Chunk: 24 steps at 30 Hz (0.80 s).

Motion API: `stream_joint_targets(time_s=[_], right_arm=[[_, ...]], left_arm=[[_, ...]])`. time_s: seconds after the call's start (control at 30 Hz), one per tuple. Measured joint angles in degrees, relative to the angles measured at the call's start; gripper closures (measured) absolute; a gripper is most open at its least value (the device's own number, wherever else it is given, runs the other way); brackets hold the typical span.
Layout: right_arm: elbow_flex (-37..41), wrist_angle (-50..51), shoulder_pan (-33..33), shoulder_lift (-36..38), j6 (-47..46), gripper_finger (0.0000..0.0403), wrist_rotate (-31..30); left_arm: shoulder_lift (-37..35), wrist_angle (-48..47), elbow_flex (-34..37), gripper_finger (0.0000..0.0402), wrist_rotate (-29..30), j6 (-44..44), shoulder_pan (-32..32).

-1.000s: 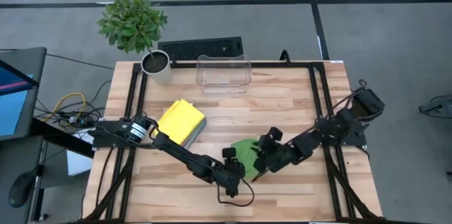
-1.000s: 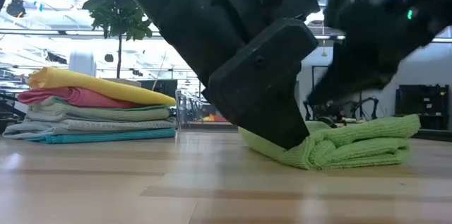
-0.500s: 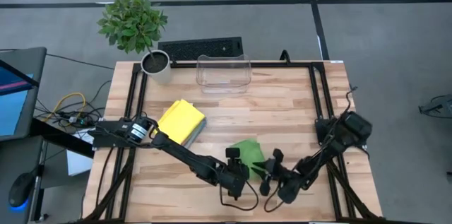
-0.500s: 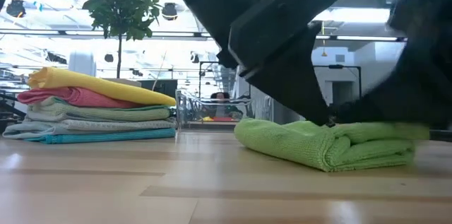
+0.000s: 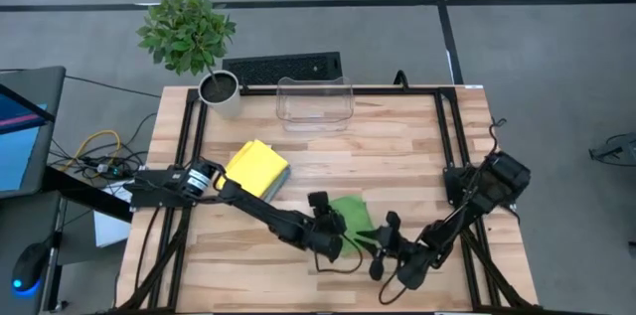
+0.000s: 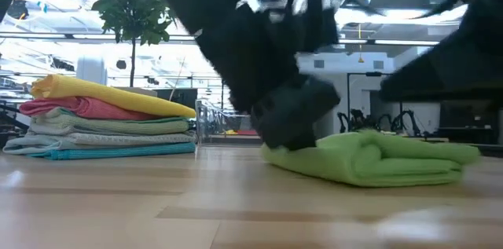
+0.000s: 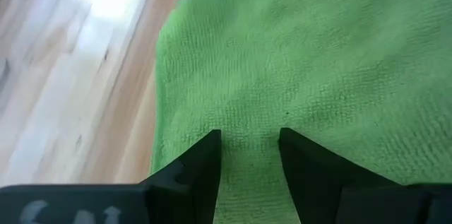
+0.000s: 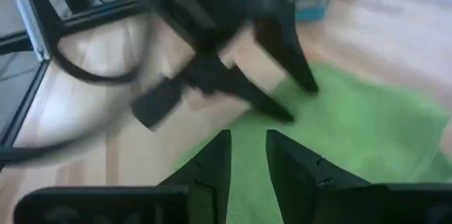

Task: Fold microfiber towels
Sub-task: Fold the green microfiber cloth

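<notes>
A folded lime-green microfiber towel [image 5: 350, 215] lies on the light wooden table [image 5: 397, 156] toward 6 o'clock. The left gripper [image 7: 250, 155] presses on it, fingers slightly apart. The right gripper [image 8: 248, 159] hovers at its 4 o'clock corner, fingers slightly apart. A yellow-topped stack of folded microfiber towels [image 6: 106, 119] sits at 9 o'clock.

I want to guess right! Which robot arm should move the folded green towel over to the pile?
Probably the left. Its gripper is right at the green towel, on the side nearer the pile. The right gripper is at the towel's far side.
</notes>
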<state>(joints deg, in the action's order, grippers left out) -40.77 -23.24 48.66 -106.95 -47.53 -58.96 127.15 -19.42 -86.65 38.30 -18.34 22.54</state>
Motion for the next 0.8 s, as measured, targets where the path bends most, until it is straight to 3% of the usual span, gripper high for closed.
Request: stream_joint_targets(time_s=[0.2, 0.33, 0.43, 0.5, 0.63, 0.8], right_arm=[[-0.06, -6.26, -0.89, -2.46, 6.84, 0.0304, 0.21], [-1.06, -11.46, -2.87, -7.11, 9.67, 0.0311, 4.54], [-1.82, -11.57, -3.81, -10.94, 7.84, 0.0315, 9.9], [-2.31, -12.04, -3.71, -12.29, 6.5, 0.0318, 10.17], [-2.16, -11.71, -2.38, -11.44, 7.48, 0.0327, 7.57], [-2.26, -14.96, -0.94, -5.09, 18.84, 0.0334, 1.5]], left_arm=[[-0.28, 2.33, 2.82, 0.0262, 0.44, -3.87, -0.41], [-0.28, 4.72, 3.41, 0.0262, 0.73, -2.76, 0.11], [-0.26, 5.11, 3.43, 0.0262, 0.56, -2.29, 0.38], [-0.55, 4.55, 3.43, 0.0262, 0.5, -2.17, 0.71], [-1.17, 3.9, 3.45, 0.0262, 0.8, -1.61, 1.26], [-2.0, 2.36, 2.93, 0.0262, 0.63, -1.2, 1.49]])
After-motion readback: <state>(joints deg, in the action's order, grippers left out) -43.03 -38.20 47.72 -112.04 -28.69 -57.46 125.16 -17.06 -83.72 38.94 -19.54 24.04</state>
